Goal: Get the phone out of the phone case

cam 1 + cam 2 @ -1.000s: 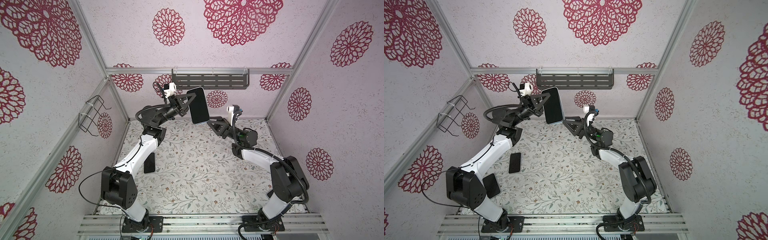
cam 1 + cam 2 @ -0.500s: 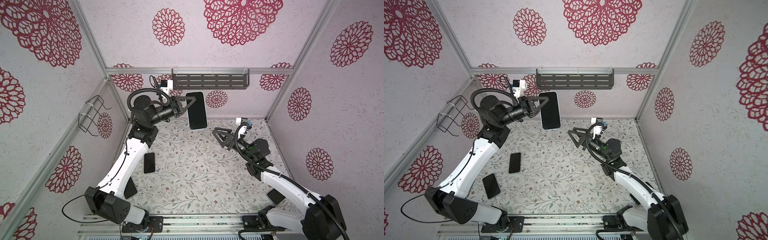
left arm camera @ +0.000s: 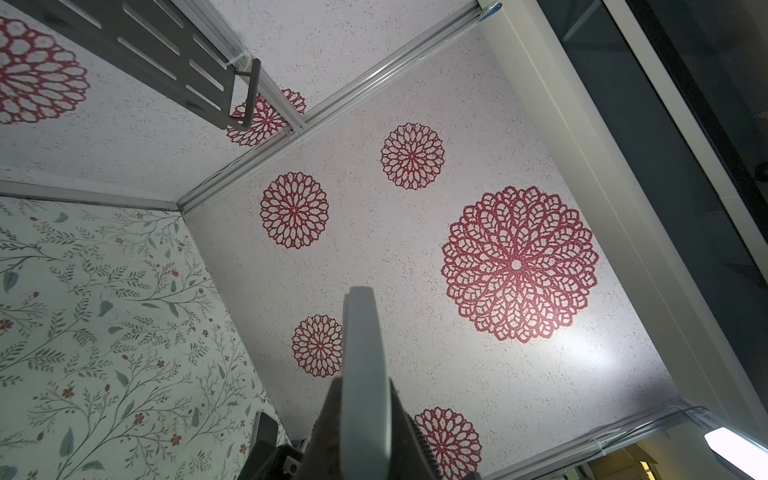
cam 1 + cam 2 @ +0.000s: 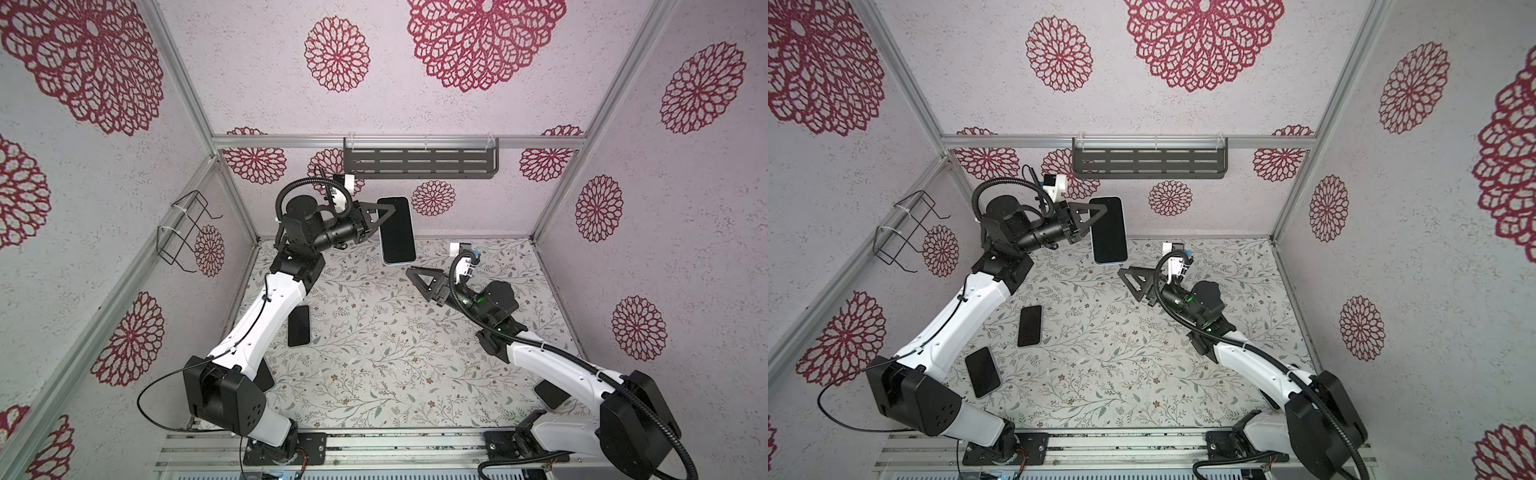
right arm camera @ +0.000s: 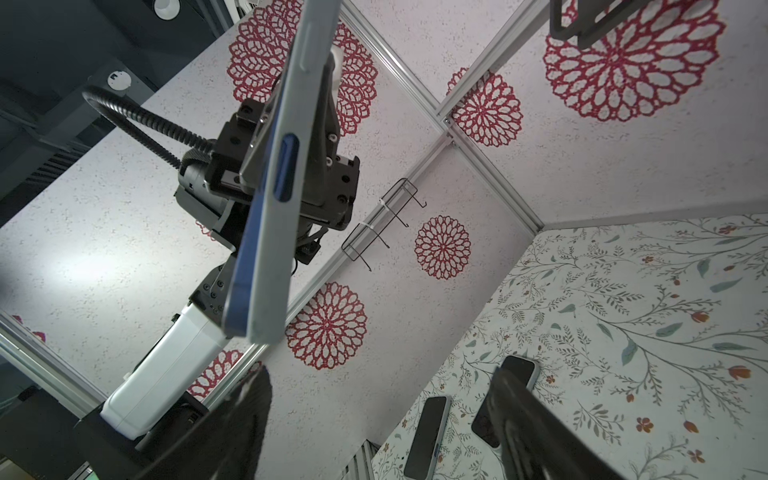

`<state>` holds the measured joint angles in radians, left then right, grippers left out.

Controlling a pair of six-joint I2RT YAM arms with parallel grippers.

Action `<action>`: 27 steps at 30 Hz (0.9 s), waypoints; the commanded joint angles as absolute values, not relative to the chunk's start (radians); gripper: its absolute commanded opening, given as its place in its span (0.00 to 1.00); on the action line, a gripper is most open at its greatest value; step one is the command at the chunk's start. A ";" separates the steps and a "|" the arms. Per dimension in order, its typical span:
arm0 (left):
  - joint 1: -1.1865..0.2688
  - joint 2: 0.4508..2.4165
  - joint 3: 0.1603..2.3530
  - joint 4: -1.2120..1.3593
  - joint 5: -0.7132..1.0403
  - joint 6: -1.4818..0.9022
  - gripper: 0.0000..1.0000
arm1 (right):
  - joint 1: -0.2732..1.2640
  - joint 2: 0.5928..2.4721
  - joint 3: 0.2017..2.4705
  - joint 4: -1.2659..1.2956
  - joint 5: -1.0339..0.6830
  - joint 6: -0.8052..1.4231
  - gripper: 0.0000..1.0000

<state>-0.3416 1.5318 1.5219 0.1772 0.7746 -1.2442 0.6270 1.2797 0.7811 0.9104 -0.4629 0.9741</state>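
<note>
**Open air under the cased phone; its left side is blocked**

- Below the cased phone (image 4: 397,230): free air down to the floral table (image 4: 395,353).
- Just below-right: right gripper (image 4: 422,282), jaws spread, not touching.
- Left: left gripper (image 4: 386,212), clamped on, and its arm bar entry.
- Above-behind: wall shelf (image 4: 419,163).
- Well below-left: near handset (image 4: 1029,326) and far handset (image 4: 982,372) lie flat.

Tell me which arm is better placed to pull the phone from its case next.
Right. The right gripper is open, empty and near the phone; the left gripper is shut on it.
</note>
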 commanded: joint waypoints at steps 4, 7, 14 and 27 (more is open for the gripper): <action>-0.357 1.507 1.500 0.255 0.765 -1.248 0.00 | 0.635 1.295 0.810 1.033 -0.434 1.028 0.85; -0.359 1.507 1.494 0.260 0.766 -1.249 0.00 | 0.635 1.300 0.810 1.049 -0.436 1.038 0.85; -0.363 1.509 1.488 0.279 0.769 -1.256 0.00 | 0.635 1.316 0.806 1.077 -0.430 1.056 0.85; -0.376 1.503 1.428 0.396 0.785 -1.321 0.00 | 0.631 1.377 0.816 1.137 -0.403 1.111 0.83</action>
